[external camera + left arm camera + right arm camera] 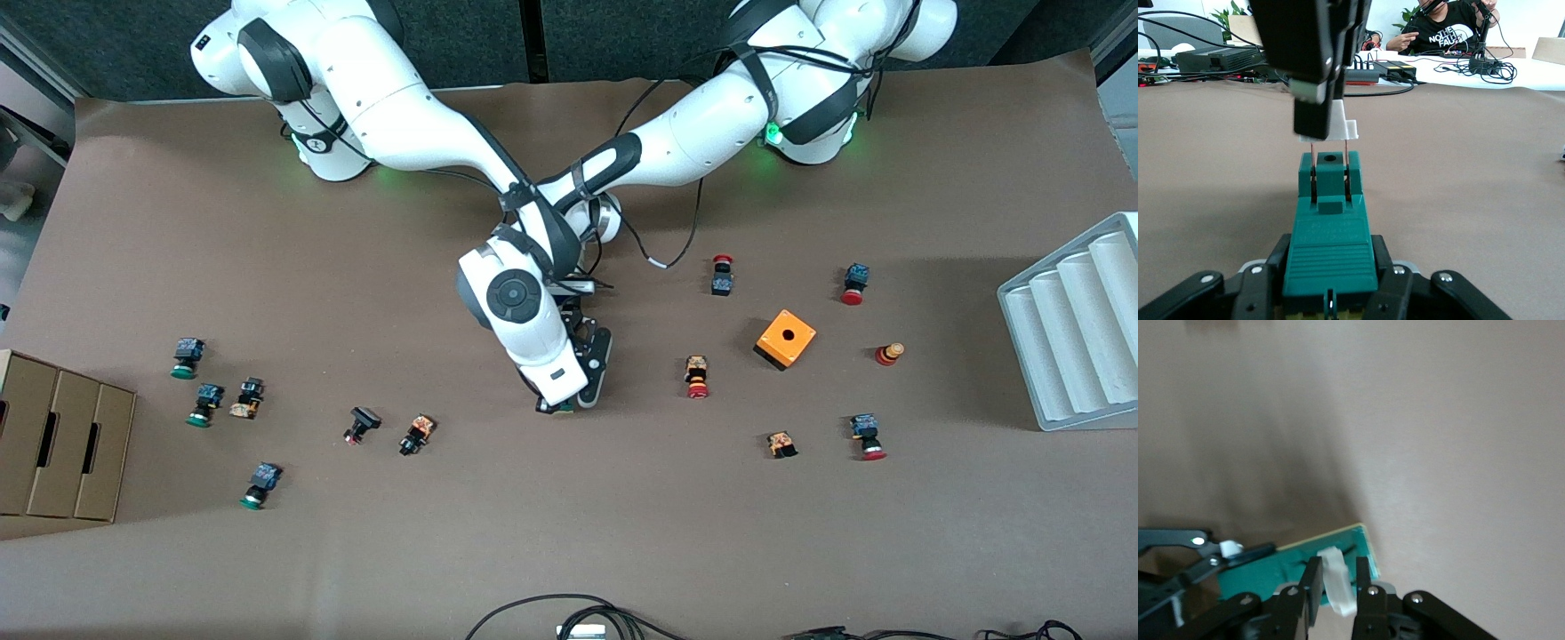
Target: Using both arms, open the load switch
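The load switch (1330,233) is a dark-green block in the middle of the table, small in the front view (555,407). My left gripper (1330,267) is shut on its green body, a finger (1275,263) on each side. My right gripper (1321,113) comes down from above and is shut on the white end piece (1338,128). That piece stands a little off the green body, with two thin copper pins (1313,155) bridging the gap. In the right wrist view the white piece (1338,583) sits between my right gripper's (1336,577) fingers, over the green body (1298,563). Both hands (594,369) meet there.
An orange cube with a hole (785,338) lies toward the left arm's end. Several push buttons (697,376) are scattered across the table. A cardboard box (62,444) sits at the right arm's end and a white ridged tray (1076,329) at the left arm's end. Cables (569,613) lie at the near edge.
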Available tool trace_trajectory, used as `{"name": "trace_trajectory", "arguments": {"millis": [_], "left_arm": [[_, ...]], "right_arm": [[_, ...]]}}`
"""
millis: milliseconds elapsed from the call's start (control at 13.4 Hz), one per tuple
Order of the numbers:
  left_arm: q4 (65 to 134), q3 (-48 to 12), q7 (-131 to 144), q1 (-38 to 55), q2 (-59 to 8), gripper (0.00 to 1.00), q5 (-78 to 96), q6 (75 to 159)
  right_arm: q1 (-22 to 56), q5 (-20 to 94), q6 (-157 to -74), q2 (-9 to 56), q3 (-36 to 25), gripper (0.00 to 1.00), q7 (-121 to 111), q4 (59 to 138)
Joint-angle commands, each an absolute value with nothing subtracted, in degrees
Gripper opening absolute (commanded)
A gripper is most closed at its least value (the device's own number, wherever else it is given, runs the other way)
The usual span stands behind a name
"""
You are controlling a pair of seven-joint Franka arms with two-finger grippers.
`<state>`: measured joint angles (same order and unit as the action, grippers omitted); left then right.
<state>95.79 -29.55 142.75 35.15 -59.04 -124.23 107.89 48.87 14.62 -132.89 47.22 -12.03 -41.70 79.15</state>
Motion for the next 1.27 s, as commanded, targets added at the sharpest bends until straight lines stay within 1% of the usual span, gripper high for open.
{"name": "trace_trajectory", "arguments": {"millis": [0, 447, 893, 1191], "left_arm": [[95.2, -28.6, 143.4, 35.3, -59.8, 0.52, -124.5, 107.0], [95.2, -28.6, 143.3, 35.3, -59.8, 0.52, -124.5, 107.0], [95.2, -28.6, 143.3, 35.3, -59.8, 0.53, -124.5, 107.0], [95.2, -28.6, 143.3, 35.3, -59.8, 0.53, -124.5, 107.0]], "right_arm": [[50.2, 16.5, -131.9, 45.7, -12.0, 0.26, -40.8, 82.1], [50.1, 16.3, -131.8, 44.9, -11.9, 0.26, -40.4, 83.1], [49.4, 15.9, -131.9, 42.3, -10.7, 0.26, -40.4, 86.3], [49.5, 15.9, -132.0, 42.1, -10.7, 0.26, -40.4, 86.9]]}}
